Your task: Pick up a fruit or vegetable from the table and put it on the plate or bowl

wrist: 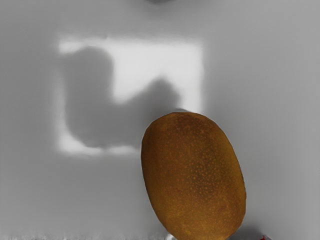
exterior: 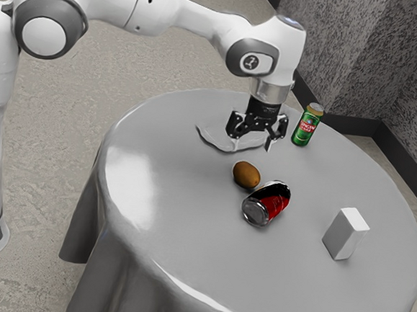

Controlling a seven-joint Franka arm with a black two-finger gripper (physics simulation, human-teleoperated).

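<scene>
A brown kiwi [exterior: 247, 174] lies on the grey tablecloth near the table's middle; the wrist view catches the same kiwi [wrist: 194, 176] close up, lying on the cloth. Behind it, toward the far side of the table, rests a flat grey plate [exterior: 211, 134]. My gripper [exterior: 253, 141] hangs above the plate's near edge, a little behind and above the kiwi. Its two black fingers stand apart, open, with nothing between them.
A red can [exterior: 267, 202] lies on its side right next to the kiwi. An upright green can [exterior: 307, 125] stands at the exterior view's right of the gripper. A white box [exterior: 345, 233] sits near the table's right edge. A dark wall runs behind the table.
</scene>
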